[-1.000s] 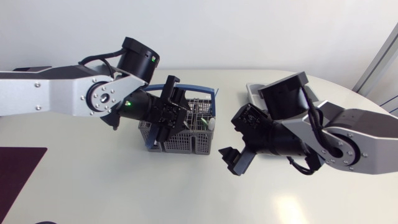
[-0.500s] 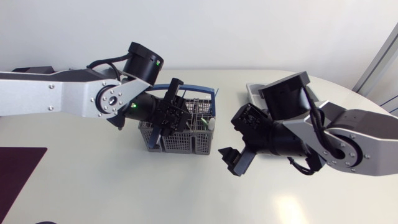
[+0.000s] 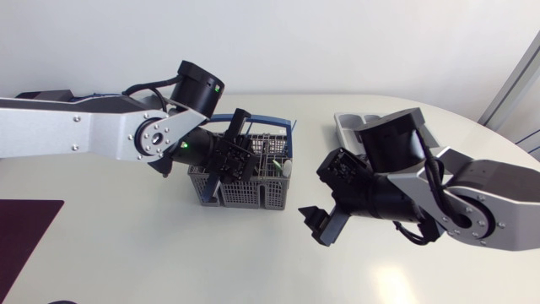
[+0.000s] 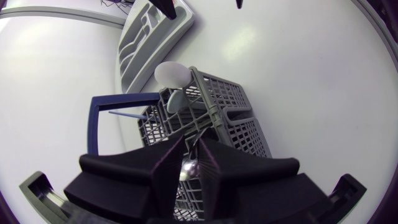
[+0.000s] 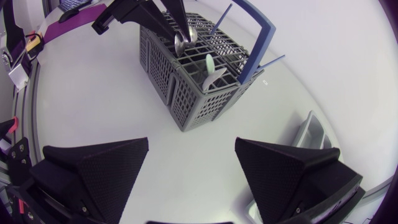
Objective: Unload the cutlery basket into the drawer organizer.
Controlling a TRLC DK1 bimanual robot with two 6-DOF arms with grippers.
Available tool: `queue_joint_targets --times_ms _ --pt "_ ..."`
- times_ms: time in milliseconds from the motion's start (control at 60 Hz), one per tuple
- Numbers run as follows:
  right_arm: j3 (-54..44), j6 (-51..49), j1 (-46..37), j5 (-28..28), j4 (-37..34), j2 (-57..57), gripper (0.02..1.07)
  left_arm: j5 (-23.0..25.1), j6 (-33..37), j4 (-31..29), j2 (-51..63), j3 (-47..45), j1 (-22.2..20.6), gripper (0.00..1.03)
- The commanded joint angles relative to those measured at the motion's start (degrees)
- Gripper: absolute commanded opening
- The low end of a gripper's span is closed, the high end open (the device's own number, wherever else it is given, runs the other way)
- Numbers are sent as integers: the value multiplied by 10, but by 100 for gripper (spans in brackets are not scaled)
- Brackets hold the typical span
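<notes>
You're in a robotics lab, not a kitchen: your left arm (image 3: pixel 76 135) and right arm (image 3: pixel 489 194) work over a white table (image 3: pixel 152 253) with a cutlery basket (image 3: pixel 245 192) and drawer organizer (image 3: pixel 348 125).

The tabletop (image 3: pixel 169 262) is a white, smooth surface whose far edge curves round toward the right side. A dark purple mat (image 3: pixel 25 232) lies flat on it at the near left corner and is cut off by the head view's edge. The right wrist view shows the same mat (image 5: pixel 69 20) as a purple strip.
</notes>
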Motion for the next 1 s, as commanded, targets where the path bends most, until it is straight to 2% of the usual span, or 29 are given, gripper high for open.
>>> queue_joint_targets --times_ms 0,500,783,983 --pt "-19 -4 1 2 6 -6 102 -3 22 -2 11 -1 -5 16" --pt "-26 -1 3 5 14 -20 102 1 7 -3 -44 -16 -1 15" --pt "-24 3 18 13 11 -28 102 13 -13 19 -95 -49 7 15" --pt "-26 10 28 21 9 -32 102 17 -9 15 -95 -66 7 18"
